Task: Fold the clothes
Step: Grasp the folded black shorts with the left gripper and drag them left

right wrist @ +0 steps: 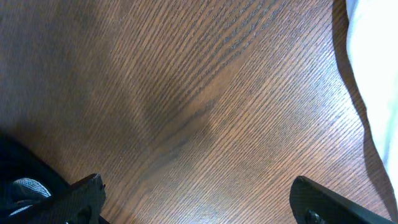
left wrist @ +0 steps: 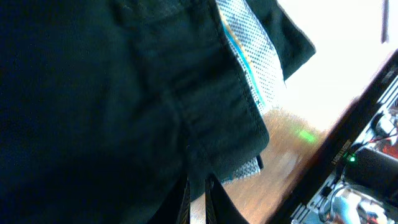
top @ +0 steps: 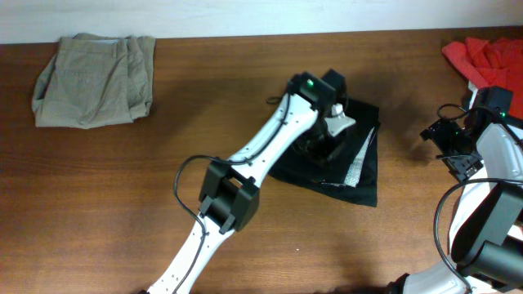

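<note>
The black shorts [top: 365, 176] lie folded on the wooden table right of centre, with the pale mesh inner waistband [top: 357, 167] showing at their right edge. My left gripper [top: 324, 140] is in the air above them. In the left wrist view the black cloth [left wrist: 112, 93] fills the left and middle of the frame, the mesh waistband [left wrist: 249, 56] is at the upper right, and the fingers [left wrist: 198, 200] are nearly together with black cloth at their tips. My right gripper [top: 446, 135] is open over bare wood [right wrist: 196, 200], to the right of the shorts, whose corner [right wrist: 18, 174] shows at the lower left.
Folded khaki shorts [top: 94, 77] lie at the far left back. A red shirt [top: 490, 55] lies at the far right back, with white cloth [right wrist: 373, 62] beside it. The table's back edge meets a pale wall.
</note>
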